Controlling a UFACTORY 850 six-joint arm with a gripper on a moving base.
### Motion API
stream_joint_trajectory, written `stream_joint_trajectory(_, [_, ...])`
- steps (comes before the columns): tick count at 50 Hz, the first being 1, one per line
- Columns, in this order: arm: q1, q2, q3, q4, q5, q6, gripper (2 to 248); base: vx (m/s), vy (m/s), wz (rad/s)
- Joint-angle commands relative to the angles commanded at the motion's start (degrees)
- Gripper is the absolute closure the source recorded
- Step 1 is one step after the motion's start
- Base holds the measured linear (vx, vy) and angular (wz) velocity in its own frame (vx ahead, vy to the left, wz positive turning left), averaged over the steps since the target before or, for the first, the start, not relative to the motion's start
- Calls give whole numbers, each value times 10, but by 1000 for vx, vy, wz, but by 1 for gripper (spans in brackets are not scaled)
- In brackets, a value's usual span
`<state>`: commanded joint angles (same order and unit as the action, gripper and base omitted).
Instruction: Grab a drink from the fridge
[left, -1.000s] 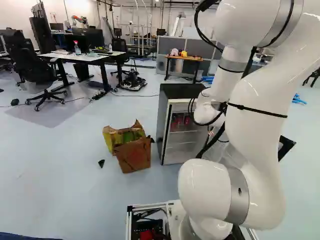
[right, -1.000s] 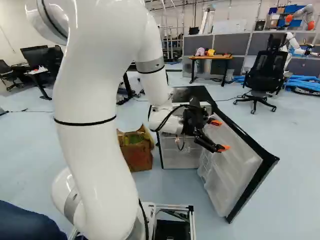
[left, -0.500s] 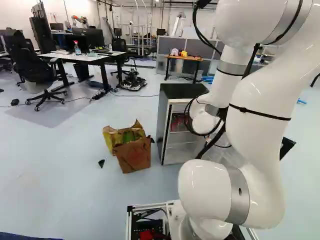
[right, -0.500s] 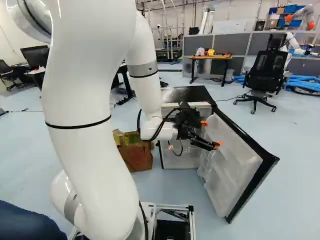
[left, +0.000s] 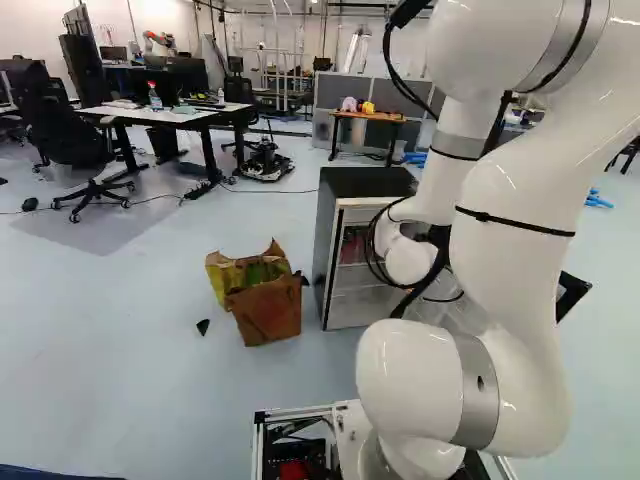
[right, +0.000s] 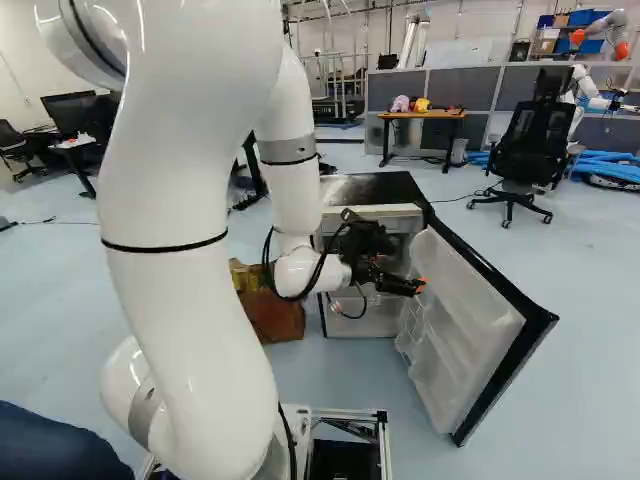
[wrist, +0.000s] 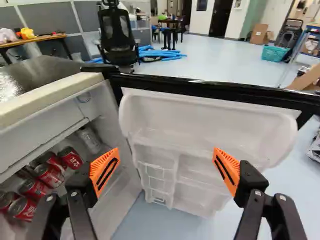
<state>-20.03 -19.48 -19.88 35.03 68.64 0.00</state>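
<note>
"What's biggest in front of you?"

"The fridge (left: 365, 182), upright, its long axis vertical and its open front facing the base. Its door (right: 462, 310) is swung wide toward the right of the right base view, white bins (wrist: 200, 125) lining the inner face."

"And after that?"

"A brown box (left: 268, 310), torn at the top, on the floor just beside the fridge at the left."

"Where's the gripper?"

"The gripper (right: 420, 284) is in front of the fridge, near the opened door. In the wrist view the gripper (wrist: 166, 170) has its two fingers spread well apart, orange pads (wrist: 105, 170) angled toward each other, and the door bins lie ahead of the gap."

"So where are the drinks?"

"Inside the fridge, to the side of the finger nearer its interior. There are several red cans (wrist: 49, 176) close together, and a silver can (wrist: 90, 140) near them, by the inner wall."

"Which way do they point?"

"They look to be lying on their sides, long axes level. They slant in the wrist view. Some are partly hidden, so I can't vouch for every one."
</note>
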Motion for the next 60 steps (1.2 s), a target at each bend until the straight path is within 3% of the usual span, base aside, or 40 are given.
stream_joint_trajectory(36, [4, -71, -18, -217, 2, 0, 3, 0, 0, 0])
stream_joint_trajectory(60, [0, -124, -44, -360, 29, 0, 3, 0, 0, 0])
